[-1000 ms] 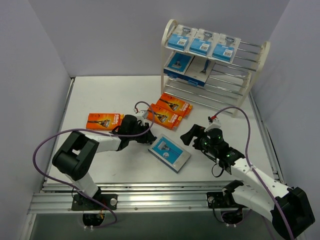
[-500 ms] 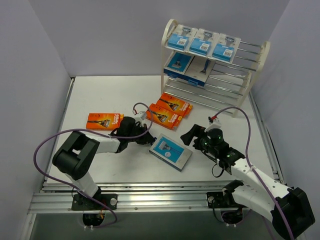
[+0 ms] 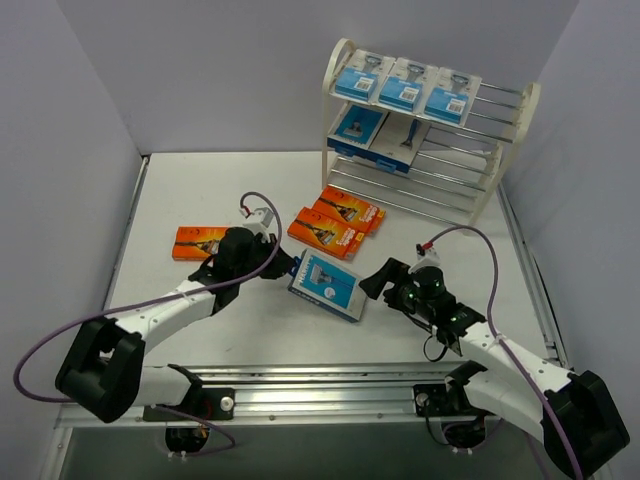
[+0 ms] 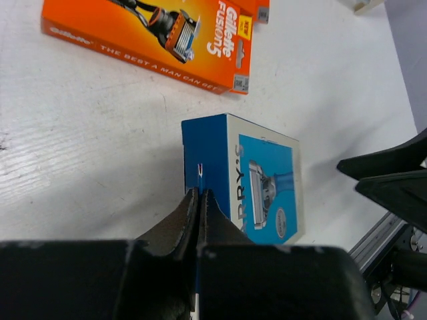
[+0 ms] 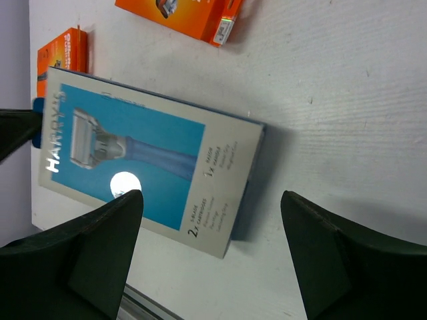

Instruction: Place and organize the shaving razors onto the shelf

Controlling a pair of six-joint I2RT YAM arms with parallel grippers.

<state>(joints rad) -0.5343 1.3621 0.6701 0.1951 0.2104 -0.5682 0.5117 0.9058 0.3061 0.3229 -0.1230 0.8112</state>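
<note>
Moved toward 11 o'clock since a second ago, along with the outstretched left arm: blue razor box [image 3: 326, 285], now mid-counter just below the paired orange boxes [image 3: 337, 222]. Pressed together on the box's 9 o'clock edge: left end effector [image 4: 200, 193]. Spread wide and holding nothing, at its 3 o'clock end: right end effector [image 3: 375, 282]. Likely mid-pickup, bound for the shelf [image 3: 500, 150] at 1 o'clock, which already carries five packs [image 3: 404, 88]. White, scuffed counter [image 3: 250, 190]; plain grey walls around.
</note>
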